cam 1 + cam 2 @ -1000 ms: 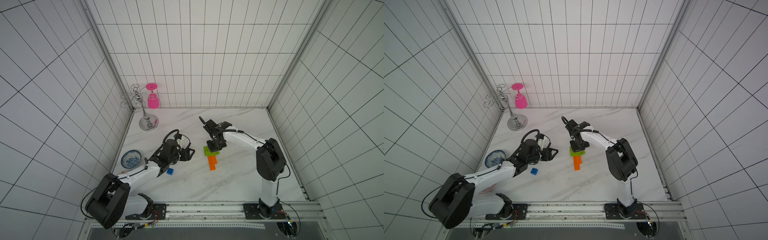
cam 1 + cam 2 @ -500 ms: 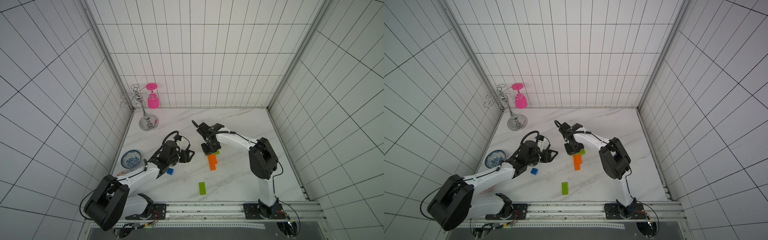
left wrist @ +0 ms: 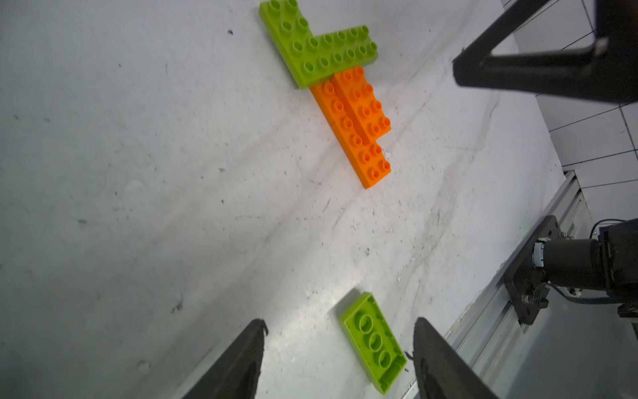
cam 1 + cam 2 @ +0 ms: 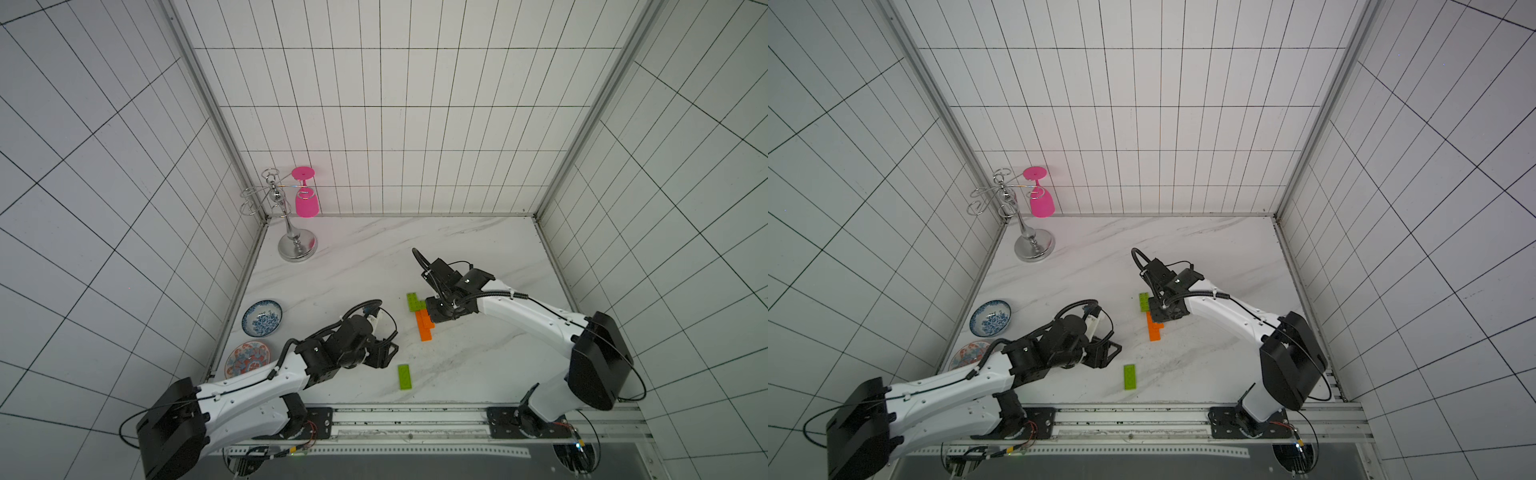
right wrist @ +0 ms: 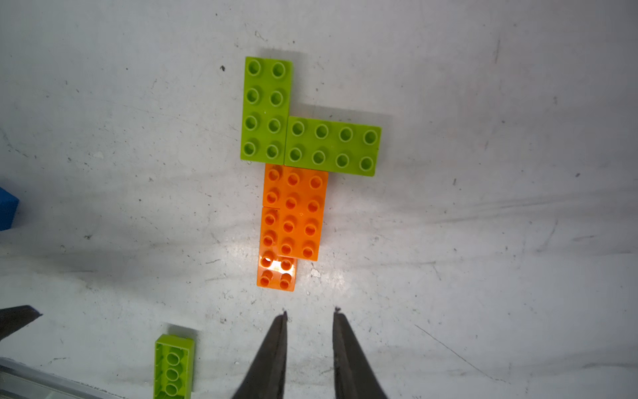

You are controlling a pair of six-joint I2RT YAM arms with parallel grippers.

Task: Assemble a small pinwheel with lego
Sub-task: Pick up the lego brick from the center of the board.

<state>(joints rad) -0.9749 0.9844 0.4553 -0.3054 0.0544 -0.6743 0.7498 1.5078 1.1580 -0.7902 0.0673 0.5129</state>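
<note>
Nearest, by the front rail: loose lime-green brick [image 4: 404, 376], flipped hollow side up, flat on the surface [image 4: 478, 353]. Light, rigid, slick plastic, probably. Best pinched across the long flanks, then turned studs-up before pressing on. Left hand [image 3: 339, 321] just beside it, fingers wide apart, empty; brick showing between them in the wrist view, closer to one. Farther back: part-built pinwheel [image 5: 293, 207], two green blades in an L above the stepped orange stem, no blue centre. Likely to skate if pushed. Right hand [image 5: 309, 312] poised over it, fingers slightly apart, gripping nothing.
</note>
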